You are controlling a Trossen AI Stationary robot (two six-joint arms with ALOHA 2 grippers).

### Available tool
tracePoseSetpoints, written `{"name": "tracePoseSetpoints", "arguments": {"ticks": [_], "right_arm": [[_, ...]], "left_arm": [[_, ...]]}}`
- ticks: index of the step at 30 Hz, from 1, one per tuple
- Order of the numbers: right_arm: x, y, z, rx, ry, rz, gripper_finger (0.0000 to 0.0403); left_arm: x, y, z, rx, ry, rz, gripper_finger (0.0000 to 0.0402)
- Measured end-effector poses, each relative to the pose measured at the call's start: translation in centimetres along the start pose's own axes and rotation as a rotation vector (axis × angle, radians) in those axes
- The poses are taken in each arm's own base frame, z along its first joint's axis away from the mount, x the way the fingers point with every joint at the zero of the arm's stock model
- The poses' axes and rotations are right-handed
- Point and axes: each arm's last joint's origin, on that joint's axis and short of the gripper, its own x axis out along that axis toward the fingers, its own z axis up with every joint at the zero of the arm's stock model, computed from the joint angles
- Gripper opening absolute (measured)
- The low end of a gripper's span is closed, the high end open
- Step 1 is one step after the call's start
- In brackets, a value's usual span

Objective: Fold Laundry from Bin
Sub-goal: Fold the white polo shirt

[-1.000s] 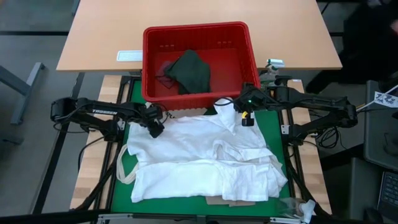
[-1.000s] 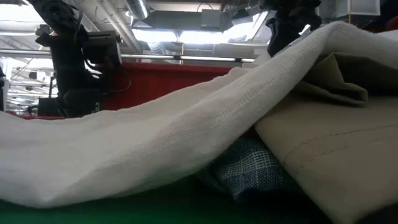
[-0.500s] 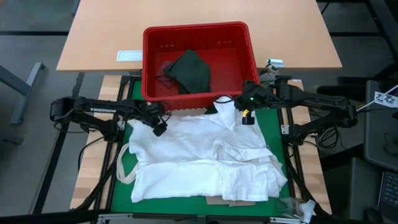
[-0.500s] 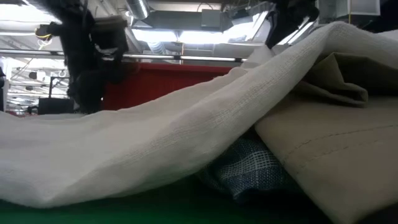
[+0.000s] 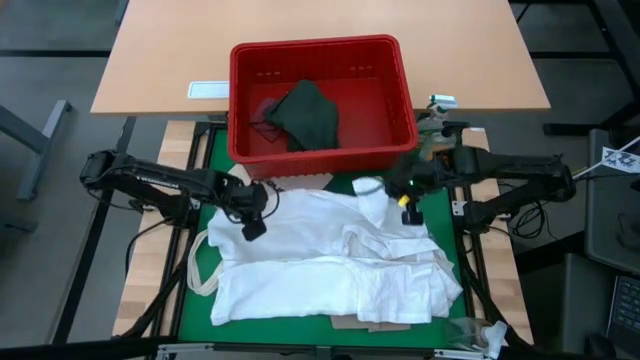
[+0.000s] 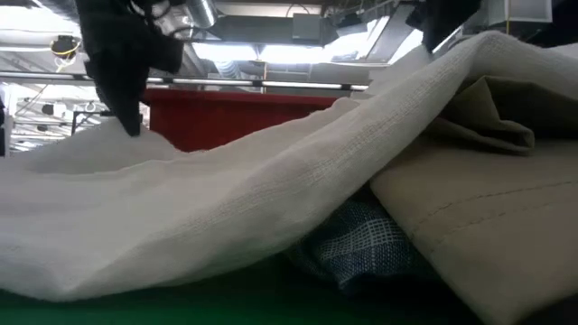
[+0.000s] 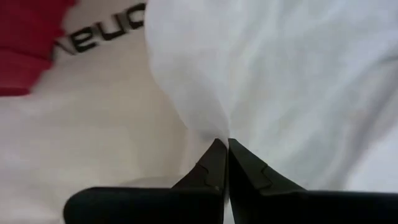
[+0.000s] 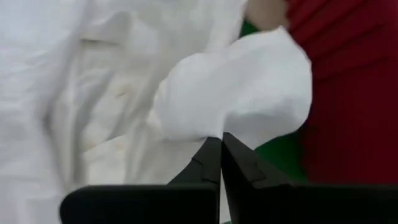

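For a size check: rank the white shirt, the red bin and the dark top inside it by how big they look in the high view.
1. white shirt, spread over the green mat: largest.
2. red bin: clearly smaller than the shirt.
3. dark green-grey top, crumpled in the bin: smallest.

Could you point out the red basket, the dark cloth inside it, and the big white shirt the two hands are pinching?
red basket (image 5: 238, 100), high view, its left wall.
dark cloth (image 5: 305, 115), high view, middle of the crumpled piece.
big white shirt (image 5: 320, 240), high view, middle of its spread fabric.
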Motion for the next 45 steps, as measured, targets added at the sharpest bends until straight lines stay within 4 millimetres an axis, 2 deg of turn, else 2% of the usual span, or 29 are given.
{"name": "tracePoseSetpoints", "arguments": {"ticks": [9, 19, 25, 38, 45], "right_arm": [[-1.2, 4.5, -1.3, 0.121, 0.065, 0.027, 0.0004], [-5.1, 6.0, -4.0, 0.335, -0.031, 0.065, 0.0004], [-6.2, 7.5, -4.6, 0.465, -0.067, 0.151, 0.0004], [-6.1, 12.9, -5.5, 0.57, 0.035, 0.252, 0.0004], [-5.3, 16.3, -4.7, 0.578, 0.017, 0.338, 0.0004]], "left_arm": [[-1.1, -3.8, -2.6, 0.023, 0.006, -0.089, 0.0], [-1.9, -6.6, -4.7, 0.039, -0.013, -0.204, 0.0], [-2.2, -7.6, -5.3, 0.059, -0.029, -0.26, 0.0], [-3.1, -9.5, -6.9, 0.023, -0.043, -0.378, 0.0], [-2.5, -10.4, -7.9, 0.071, -0.046, -0.352, 0.0]]}}
